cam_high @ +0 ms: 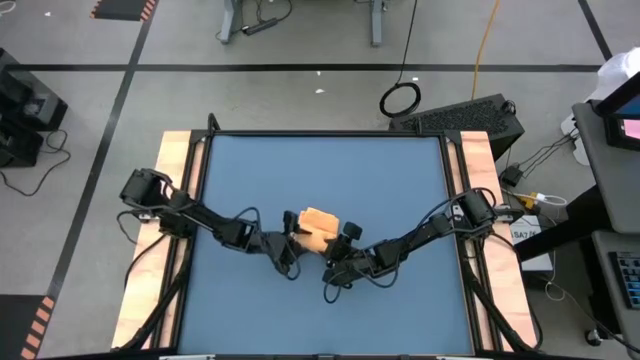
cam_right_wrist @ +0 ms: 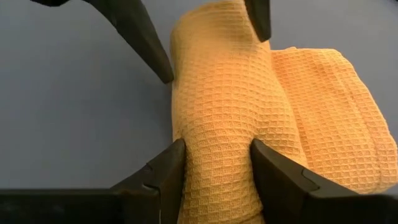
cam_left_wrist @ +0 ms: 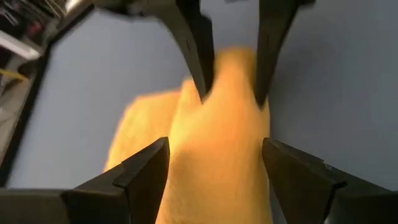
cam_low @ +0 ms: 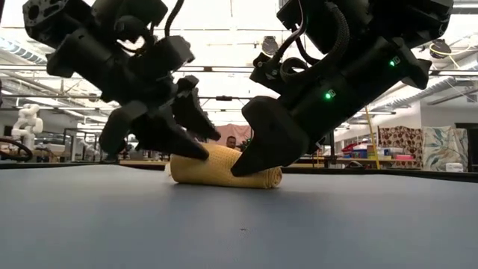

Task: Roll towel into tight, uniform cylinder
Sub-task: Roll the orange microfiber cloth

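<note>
The orange-yellow towel (cam_high: 318,226) lies mid-table, mostly rolled into a thick roll (cam_right_wrist: 224,106). A flat, unrolled part (cam_right_wrist: 336,118) lies on the blue table beside the roll. My right gripper (cam_right_wrist: 217,155) is shut on the roll's right end (cam_low: 261,178). My left gripper (cam_left_wrist: 214,158) is open at the roll's left end (cam_low: 179,166), with one finger on each side of it. Across the roll, each wrist view shows the other arm's fingers. My right gripper pinches the roll's right end (cam_right_wrist: 217,186) between its two fingers (cam_right_wrist: 165,171), one on each long side, and the cloth is dented in there. The fingers slant down from the table's right and near side and point along the roll. The roll rests on the table. My left gripper stands astride the roll's left end (cam_right_wrist: 217,37); I cannot tell whether its fingers (cam_right_wrist: 149,50) touch the cloth.
The blue table top (cam_high: 320,170) has free room on all sides of the towel. Wooden strips (cam_high: 178,200) run along the table's left and right edges. Cables and equipment stand on the floor beyond the far edge.
</note>
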